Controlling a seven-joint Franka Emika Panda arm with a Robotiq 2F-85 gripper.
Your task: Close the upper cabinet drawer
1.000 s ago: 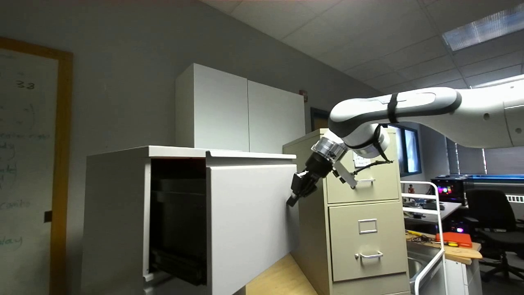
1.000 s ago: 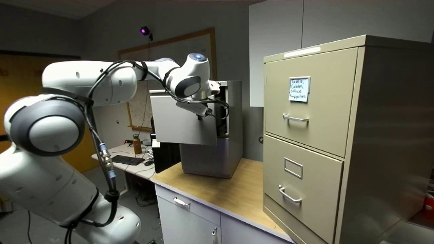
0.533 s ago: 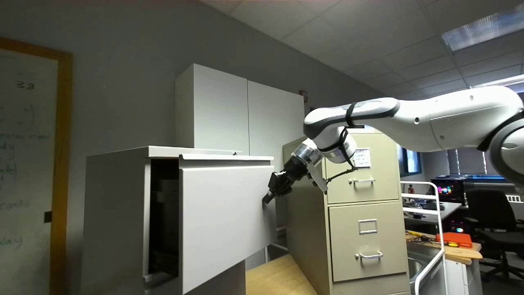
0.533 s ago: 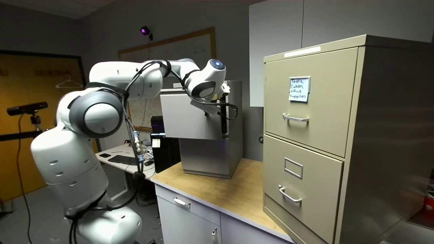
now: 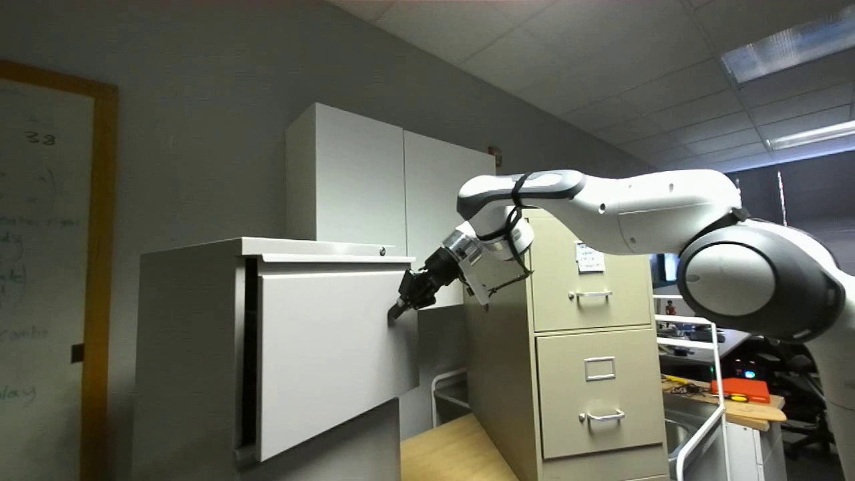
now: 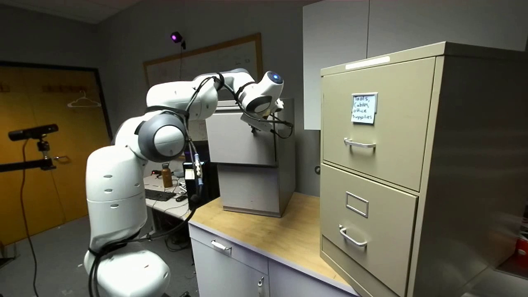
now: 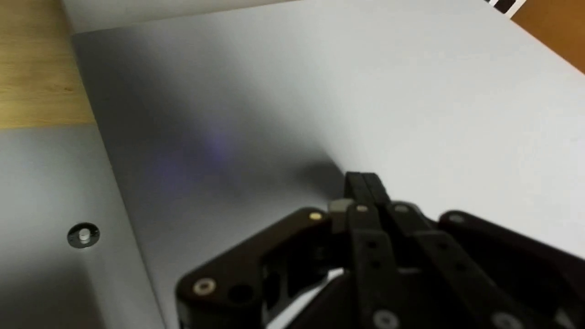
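The upper drawer (image 5: 330,351), left of centre in an exterior view, is almost home: only a narrow dark gap shows between its front and the white-grey cabinet (image 5: 188,351). What is left, I judge, is a last push. The jaws are closed together with nothing between them, their tips apparently touching the drawer front. The cabinet stands on a wooden desk (image 6: 260,231), lower middle of an exterior view; a beige filing cabinet (image 6: 387,165) fills the frame's right, an orange door (image 6: 78,136) its left.
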